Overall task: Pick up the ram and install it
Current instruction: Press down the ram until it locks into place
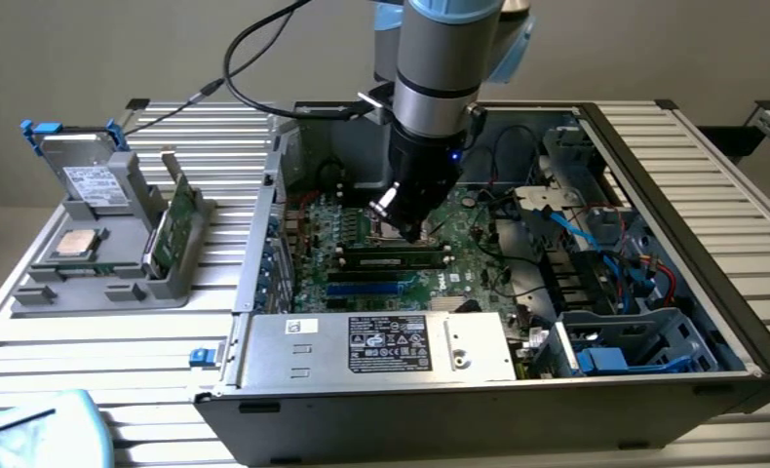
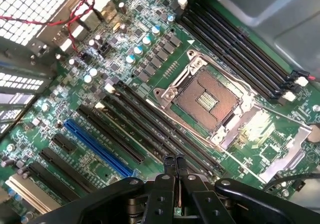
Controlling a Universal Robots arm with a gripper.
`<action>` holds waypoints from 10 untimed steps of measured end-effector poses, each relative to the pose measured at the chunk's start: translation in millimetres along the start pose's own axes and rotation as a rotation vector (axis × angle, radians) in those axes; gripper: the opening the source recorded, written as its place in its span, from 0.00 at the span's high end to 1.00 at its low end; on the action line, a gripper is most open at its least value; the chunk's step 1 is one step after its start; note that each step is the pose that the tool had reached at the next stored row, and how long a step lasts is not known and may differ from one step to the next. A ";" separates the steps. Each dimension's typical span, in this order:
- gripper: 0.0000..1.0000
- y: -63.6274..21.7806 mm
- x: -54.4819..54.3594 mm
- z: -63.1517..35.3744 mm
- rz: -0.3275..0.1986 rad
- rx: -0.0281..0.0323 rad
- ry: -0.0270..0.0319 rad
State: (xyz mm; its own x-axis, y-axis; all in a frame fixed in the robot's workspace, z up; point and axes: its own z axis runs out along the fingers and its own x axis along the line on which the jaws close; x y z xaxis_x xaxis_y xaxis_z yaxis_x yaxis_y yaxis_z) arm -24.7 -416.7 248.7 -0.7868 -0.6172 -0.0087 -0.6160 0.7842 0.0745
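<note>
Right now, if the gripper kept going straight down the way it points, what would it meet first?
Probably the long green ram stick seated in the motherboard slots: the shut gripper hangs just above its end. Depth is unclear; it may already be touching.

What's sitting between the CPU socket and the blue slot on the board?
A row of long black slots separates the CPU socket from the blue slot, in the wrist view.
</note>
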 end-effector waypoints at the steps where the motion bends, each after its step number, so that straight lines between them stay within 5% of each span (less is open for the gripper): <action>1: 0.89 0.0 0.0 0.2 0.013 -0.0023 0.0019; 10: 0.89 -0.1 0.0 1.5 0.129 -0.0239 0.0220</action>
State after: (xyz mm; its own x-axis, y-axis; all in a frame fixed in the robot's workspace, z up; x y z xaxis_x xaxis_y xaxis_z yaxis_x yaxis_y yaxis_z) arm -24.7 -416.7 247.3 -0.8584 -0.5124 0.0244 -0.5081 0.8558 0.0973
